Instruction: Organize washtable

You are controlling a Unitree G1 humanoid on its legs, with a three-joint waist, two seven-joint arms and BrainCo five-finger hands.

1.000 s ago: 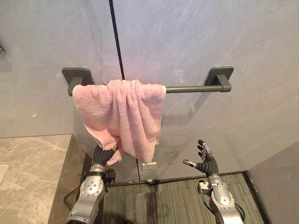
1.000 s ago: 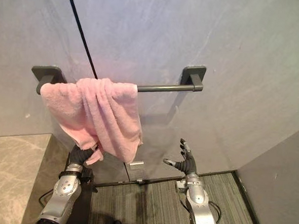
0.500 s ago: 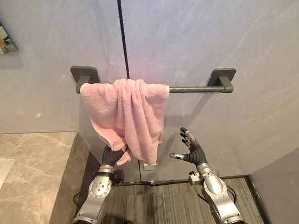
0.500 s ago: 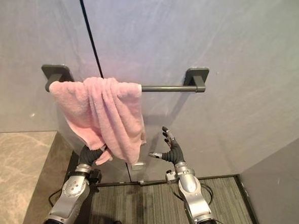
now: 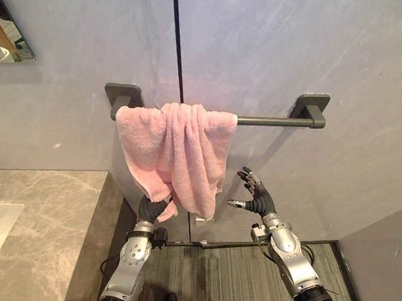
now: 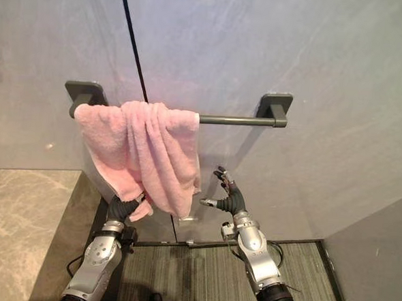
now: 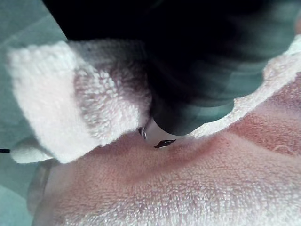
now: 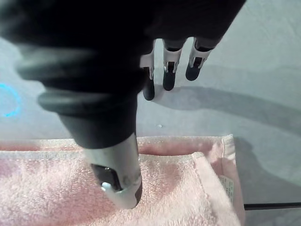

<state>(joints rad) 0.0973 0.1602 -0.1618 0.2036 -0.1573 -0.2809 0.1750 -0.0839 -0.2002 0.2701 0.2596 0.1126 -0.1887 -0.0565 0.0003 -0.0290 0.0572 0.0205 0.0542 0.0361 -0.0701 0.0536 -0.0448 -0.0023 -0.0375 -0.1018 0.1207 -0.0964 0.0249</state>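
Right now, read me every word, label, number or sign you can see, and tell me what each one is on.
No text here can be read.
Sewn tag at the edge of the pink towel: it carries print, but too small to read.
Towel bar and stone countertop: no markings visible.

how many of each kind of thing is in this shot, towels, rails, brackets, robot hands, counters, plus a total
pink towel: 1
towel rail: 1
rail brackets: 2 (left bracket, right bracket)
robot hands: 2 (left hand, right hand)
stone counter: 1
total: 7
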